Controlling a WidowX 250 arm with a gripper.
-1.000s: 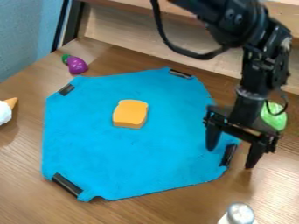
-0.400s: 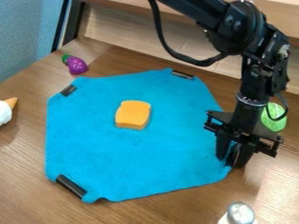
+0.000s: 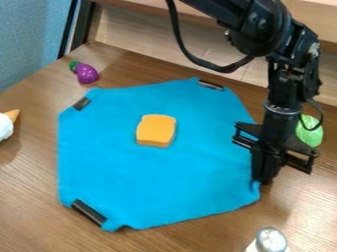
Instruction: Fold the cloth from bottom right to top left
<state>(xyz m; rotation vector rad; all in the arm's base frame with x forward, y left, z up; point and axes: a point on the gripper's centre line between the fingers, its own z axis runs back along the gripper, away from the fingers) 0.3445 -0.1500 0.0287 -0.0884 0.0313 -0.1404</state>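
The gripper [image 3: 264,181] is over the right edge of the blue cloth [image 3: 131,182], its fingers closed together on the cloth's lower right corner. The cloth lies flat on the wooden table, with black clips at its top, upper left and lower left corners. An orange bread-shaped piece [image 3: 156,130] rests on the cloth, a little above its middle. The clip at the lower right corner is hidden by the gripper.
A purple toy eggplant [image 3: 86,73] lies at the upper left of the table [image 3: 33,216]. A toy ice cream cone [image 3: 6,125] is at the left edge, a green object [image 3: 309,133] behind the gripper, and a silver-topped shaker [image 3: 270,240] at the bottom right.
The gripper's fingers have closed on the cloth's lower right corner. The cloth, with the orange piece on it, has shifted slightly to the right.
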